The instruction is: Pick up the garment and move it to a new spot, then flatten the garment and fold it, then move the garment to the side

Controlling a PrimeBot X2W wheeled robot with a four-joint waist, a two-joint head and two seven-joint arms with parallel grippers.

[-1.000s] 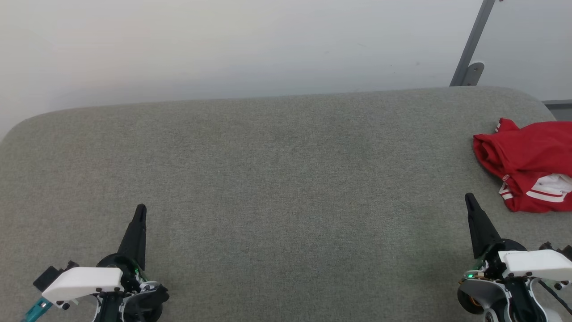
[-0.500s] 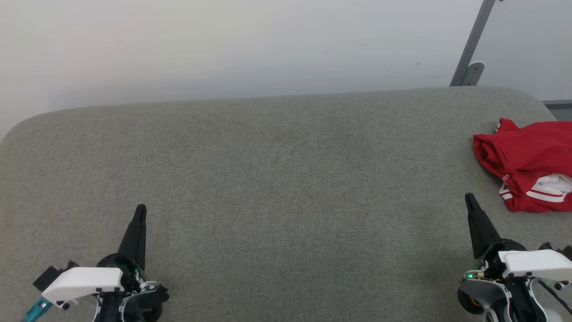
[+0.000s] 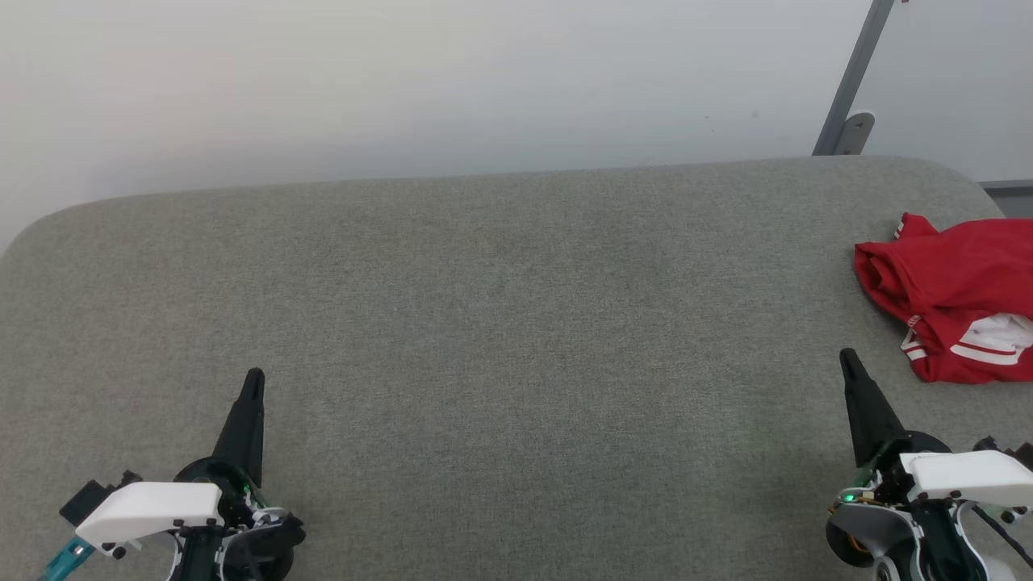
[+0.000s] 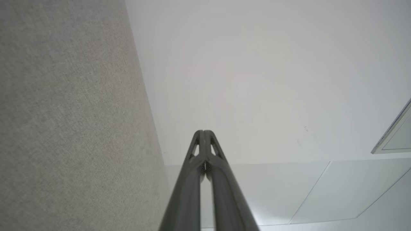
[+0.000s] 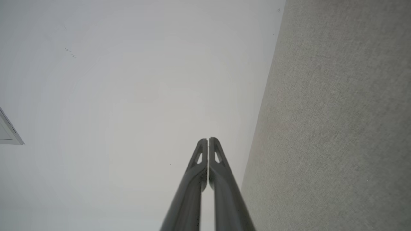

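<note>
While garment lies crumpled, left hand closed, right hand closed

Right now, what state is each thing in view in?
garment: crumpled in a heap at the right end of the grey surface, partly cut off by the picture's edge, not flattened, not held.
left claw: shut, empty, far from the garment.
right claw: shut, empty, near the garment but apart from it.
</note>
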